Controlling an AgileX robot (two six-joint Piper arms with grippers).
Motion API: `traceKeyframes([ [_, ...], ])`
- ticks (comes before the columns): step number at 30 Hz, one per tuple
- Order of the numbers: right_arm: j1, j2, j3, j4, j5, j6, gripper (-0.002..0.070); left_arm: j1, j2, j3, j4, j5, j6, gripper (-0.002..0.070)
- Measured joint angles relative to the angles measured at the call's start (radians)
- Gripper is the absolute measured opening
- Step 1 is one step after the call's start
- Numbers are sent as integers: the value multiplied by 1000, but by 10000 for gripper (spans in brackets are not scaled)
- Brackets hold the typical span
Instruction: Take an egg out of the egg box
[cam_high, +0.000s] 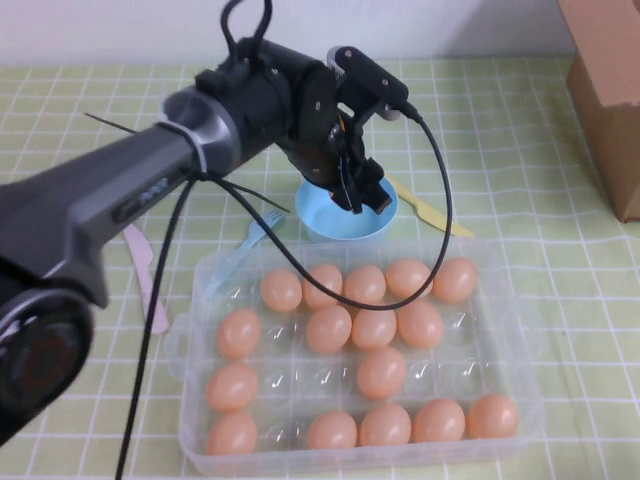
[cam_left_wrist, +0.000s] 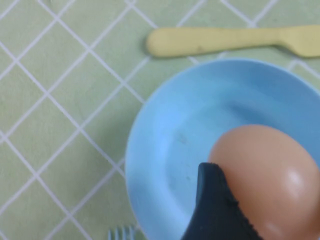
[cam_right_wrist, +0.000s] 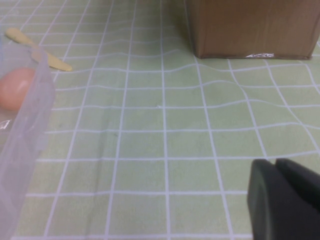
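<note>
Item: the egg (cam_left_wrist: 267, 180), clamped in my left gripper (cam_high: 352, 190) over the blue bowl (cam_high: 325, 215), clear of the egg box (cam_high: 200, 440). Next: lower, release gently. My right gripper (cam_right_wrist: 285, 200) sat parked, fingers together.

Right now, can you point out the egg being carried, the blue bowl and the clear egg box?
egg (cam_left_wrist: 270, 175): left wrist view, its rounded side.
blue bowl (cam_left_wrist: 175, 140): left wrist view, bare inner surface.
egg box (cam_high: 205, 270): high view, far-left corner rim.

In the high view the left end effector (cam_high: 352, 192) hides whatever sits between its fingertips, along with part of the blue bowl (cam_high: 372, 222) beneath. In the left wrist view the egg (cam_left_wrist: 272, 175) and the one visible finger (cam_left_wrist: 215, 210) run off the edge. The right end effector (cam_right_wrist: 285, 197) shows only a dark corner, probably closed fingers. The cardboard box (cam_right_wrist: 250, 27) beyond it is cropped.
</note>
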Motion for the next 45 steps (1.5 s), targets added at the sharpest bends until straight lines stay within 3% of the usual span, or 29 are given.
traceKeyframes([
  [10,0,0,0,0,0,0,-17,22,101,-41,2,-58,-4,368],
  [16,0,0,0,0,0,0,-17,24,101,-44,2,-79,-28,568],
  [22,0,0,0,0,0,0,-17,3,40,-42,19,-30,-38,595],
  [26,0,0,0,0,0,0,-17,-23,-97,52,31,-74,-41,479],
  [31,0,0,0,0,0,0,-17,-33,-351,412,25,-366,-45,120],
  [33,0,0,0,0,0,0,-17,-33,-452,569,26,-486,-58,55],
  [39,0,0,0,0,0,0,-17,-31,-769,926,54,-708,-157,1],
  [45,0,0,0,0,0,0,-17,-31,-1037,1109,56,-808,-173,-1],
])
